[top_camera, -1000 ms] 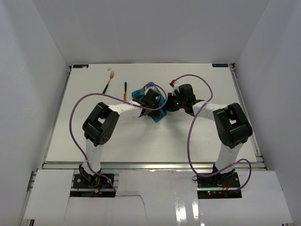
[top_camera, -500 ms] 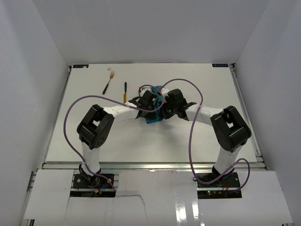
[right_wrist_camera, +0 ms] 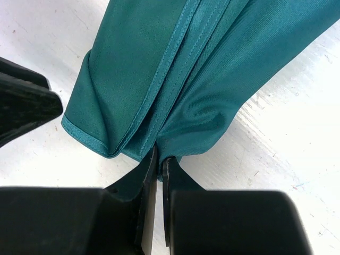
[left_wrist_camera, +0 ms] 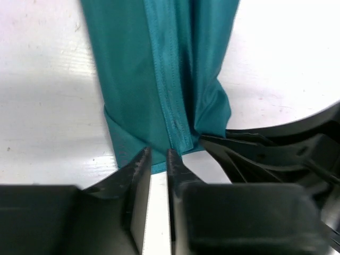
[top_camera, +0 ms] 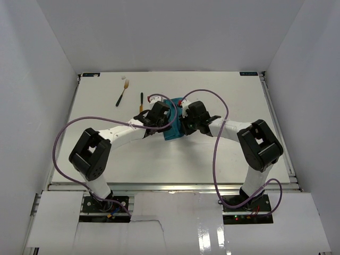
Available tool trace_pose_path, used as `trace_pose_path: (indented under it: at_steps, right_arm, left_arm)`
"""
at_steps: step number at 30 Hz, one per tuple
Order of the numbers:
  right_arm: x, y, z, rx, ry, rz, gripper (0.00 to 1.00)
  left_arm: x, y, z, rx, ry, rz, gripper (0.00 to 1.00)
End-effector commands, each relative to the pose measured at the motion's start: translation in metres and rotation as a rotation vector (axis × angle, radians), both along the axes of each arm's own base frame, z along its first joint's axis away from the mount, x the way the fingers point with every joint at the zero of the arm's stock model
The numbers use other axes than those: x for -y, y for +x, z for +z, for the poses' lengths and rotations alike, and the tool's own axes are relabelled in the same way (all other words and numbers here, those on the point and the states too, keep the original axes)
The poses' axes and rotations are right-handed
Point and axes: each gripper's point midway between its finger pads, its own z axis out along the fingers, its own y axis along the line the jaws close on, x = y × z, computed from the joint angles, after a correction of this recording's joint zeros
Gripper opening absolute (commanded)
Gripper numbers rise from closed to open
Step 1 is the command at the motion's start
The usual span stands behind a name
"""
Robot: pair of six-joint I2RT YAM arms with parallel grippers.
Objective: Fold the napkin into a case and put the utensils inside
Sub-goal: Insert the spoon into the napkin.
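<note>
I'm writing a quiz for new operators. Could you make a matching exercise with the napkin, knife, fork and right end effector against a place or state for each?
Things:
1 napkin
2 knife
3 fork
4 right end effector

States:
A leftmost utensil, pale head
B shut on the cloth's edge
C teal, gathered into narrow folds
D dark handle, yellowish blade

Pairs: 1-C, 2-D, 3-A, 4-B

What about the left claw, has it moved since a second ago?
Yes. Seen from the top, the left gripper has slid left, ending closer to the knife, which stayed put.
</note>
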Motion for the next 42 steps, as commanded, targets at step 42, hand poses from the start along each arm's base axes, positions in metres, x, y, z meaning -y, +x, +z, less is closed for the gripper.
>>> trace_pose_path:
  at_steps: [42]
  right_arm:
    - [-0.057, -0.034, -0.032, -0.084, -0.005, 0.315, 0.08]
  left_arm:
    - [-0.040, 0.020, 0.020, 0.024, -0.008, 0.222, 0.32]
